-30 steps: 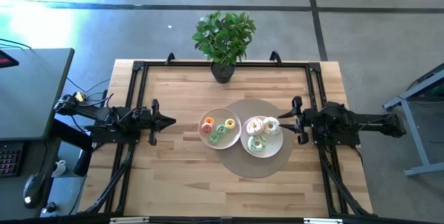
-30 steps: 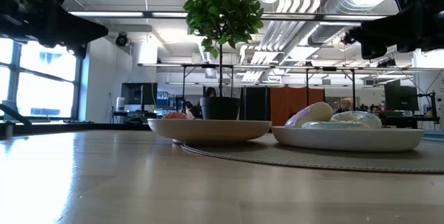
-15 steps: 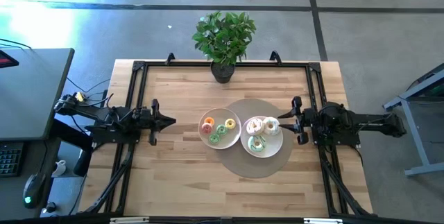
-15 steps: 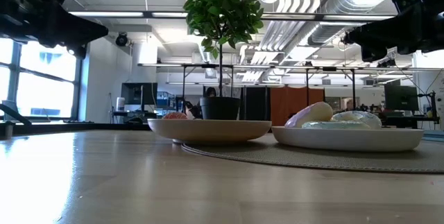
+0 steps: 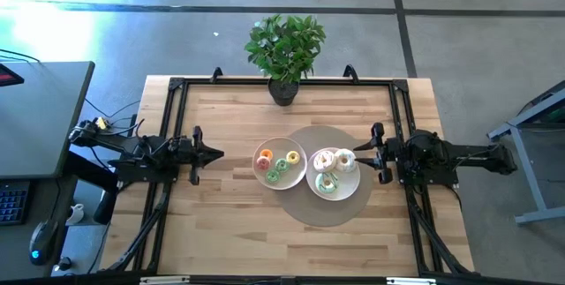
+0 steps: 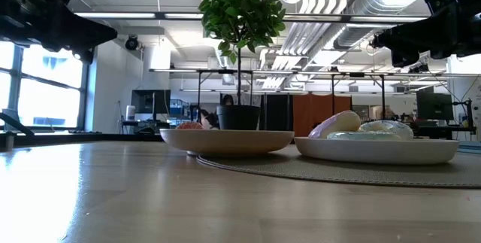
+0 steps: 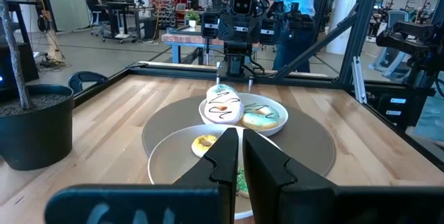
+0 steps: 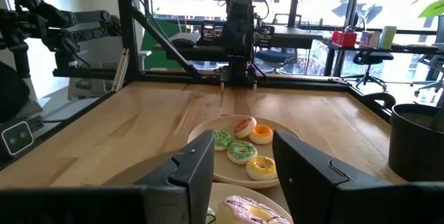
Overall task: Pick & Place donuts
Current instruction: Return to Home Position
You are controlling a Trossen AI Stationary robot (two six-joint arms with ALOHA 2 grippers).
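Two white plates stand side by side mid-table in the high view. The left plate [image 5: 280, 163] holds several small donuts [image 5: 282, 165], iced orange, yellow, green and pink. The right plate [image 5: 333, 174] holds three larger donuts [image 5: 325, 159], white and green, and rests on a round grey mat [image 5: 305, 207]. My left gripper [image 5: 218, 153] is shut and hovers left of the plates, pointing at them [image 7: 239, 132]. My right gripper [image 5: 359, 151] is open, above the right plate's right rim [image 8: 243, 141]. Both arms hang well above the table in the low view.
A potted plant [image 5: 283, 91] stands at the table's far edge, behind the plates. A black frame [image 5: 177, 86] runs along the far and side edges. Bare wood [image 5: 229, 223] lies near the front edge and left of the plates. A person [image 7: 295, 2] stands beyond the table.
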